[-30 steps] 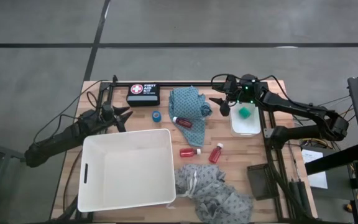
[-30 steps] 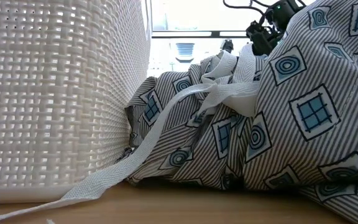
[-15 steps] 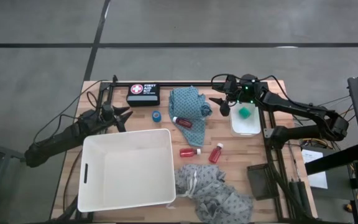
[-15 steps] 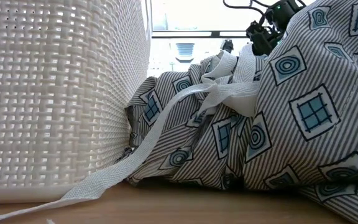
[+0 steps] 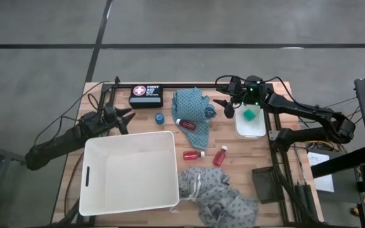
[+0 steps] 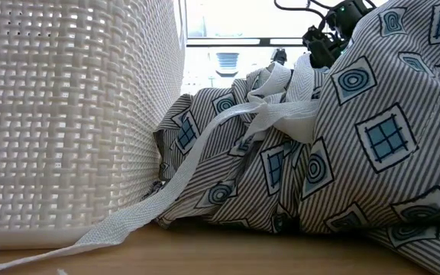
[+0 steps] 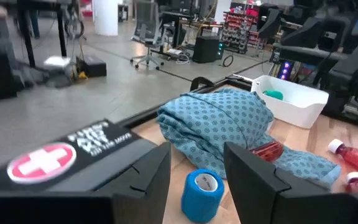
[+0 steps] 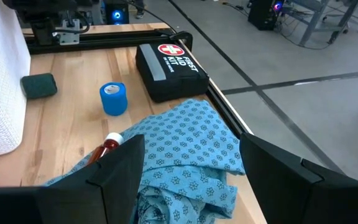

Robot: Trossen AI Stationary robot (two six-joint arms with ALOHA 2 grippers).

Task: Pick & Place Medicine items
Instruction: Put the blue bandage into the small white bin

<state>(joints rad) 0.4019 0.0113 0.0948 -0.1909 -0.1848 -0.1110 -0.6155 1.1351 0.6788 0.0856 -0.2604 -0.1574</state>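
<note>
Low view: patterned cloth (image 6: 342, 145), white basket (image 6: 67, 114) block most of it

A black first aid kit pouch (image 5: 146, 95) lies at the far edge of my table. Its top carries a red circle with a white cross, beside white lettering reading "FIRST AID KIT" (clearest from my right wrist camera). I can read no other text or numbers.
</note>
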